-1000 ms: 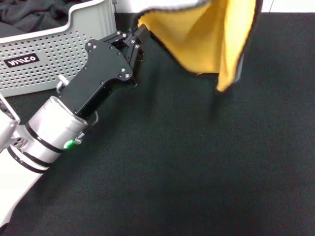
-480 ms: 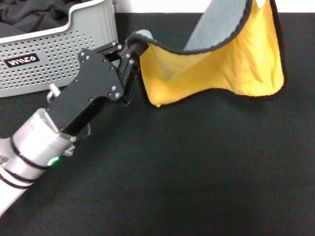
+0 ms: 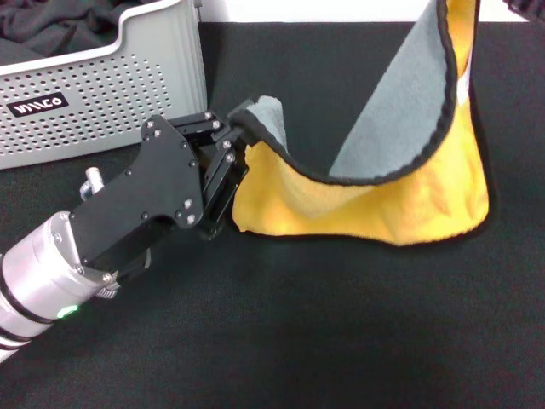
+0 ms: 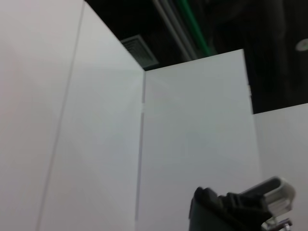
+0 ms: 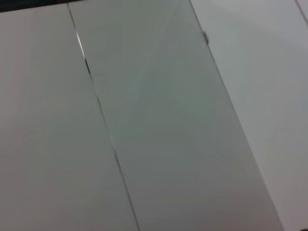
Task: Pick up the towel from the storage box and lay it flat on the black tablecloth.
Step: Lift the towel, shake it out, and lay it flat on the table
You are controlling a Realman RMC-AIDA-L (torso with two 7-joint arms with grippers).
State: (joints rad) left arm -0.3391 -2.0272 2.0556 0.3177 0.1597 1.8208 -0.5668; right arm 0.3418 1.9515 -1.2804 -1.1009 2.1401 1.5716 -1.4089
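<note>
In the head view the towel (image 3: 383,204) hangs in a sagging curve, yellow side toward me and grey side (image 3: 400,111) showing inside the fold, with black edging. Its lower edge touches the black tablecloth (image 3: 341,341). My left gripper (image 3: 239,128) is shut on the towel's left corner, well above the cloth and to the right of the storage box (image 3: 102,94). The towel's right corner rises out of the top of the view. My right gripper shows in no view.
A dark grey cloth (image 3: 51,25) lies inside the storage box at the back left. Both wrist views show mostly white panels; a black fixture with a clear part (image 4: 240,209) sits at one edge of the left wrist view.
The towel has come down and toward me until its lower edge meets the tablecloth. My left gripper moved nearer with the corner, and more of the grey side shows.
</note>
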